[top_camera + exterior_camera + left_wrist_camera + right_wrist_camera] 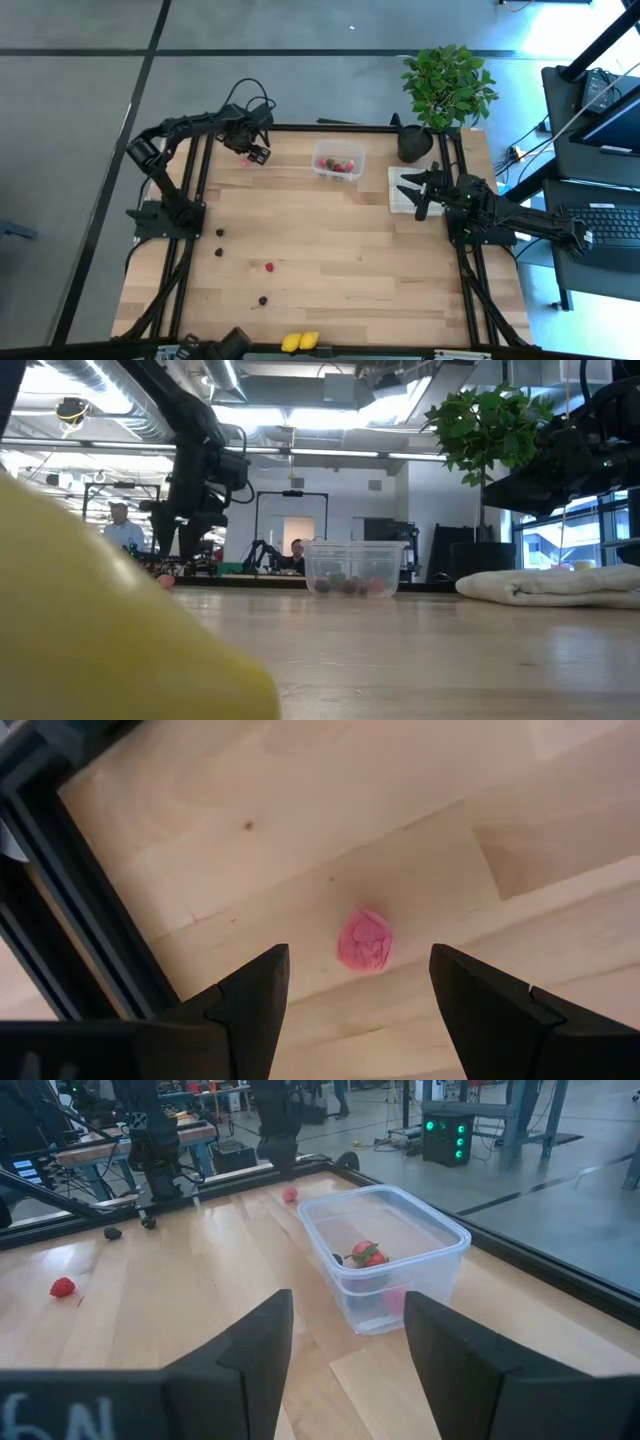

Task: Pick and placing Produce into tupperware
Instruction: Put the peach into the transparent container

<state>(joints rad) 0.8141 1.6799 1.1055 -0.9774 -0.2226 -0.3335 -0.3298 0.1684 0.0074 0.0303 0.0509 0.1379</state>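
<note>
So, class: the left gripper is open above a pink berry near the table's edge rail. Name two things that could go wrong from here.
1. The pink berry is small and rounded, so the open left gripper might squeeze it sideways and send it rolling towards the black frame rail.
2. The tupperware is light and already holds berries; a clumsy drop could nudge it or bounce fruit out.

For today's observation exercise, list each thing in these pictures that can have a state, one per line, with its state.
Left gripper: open, above the pink berry at the table's far left edge.
Right gripper: open, over the folded cloth, holding nothing.
Plastic box: no lid, upright, a few red berries inside.
Pink berry: lying loose on the table, not gripped.
Two lemons: side by side at the near edge.
Dark berries: scattered loose.
</note>
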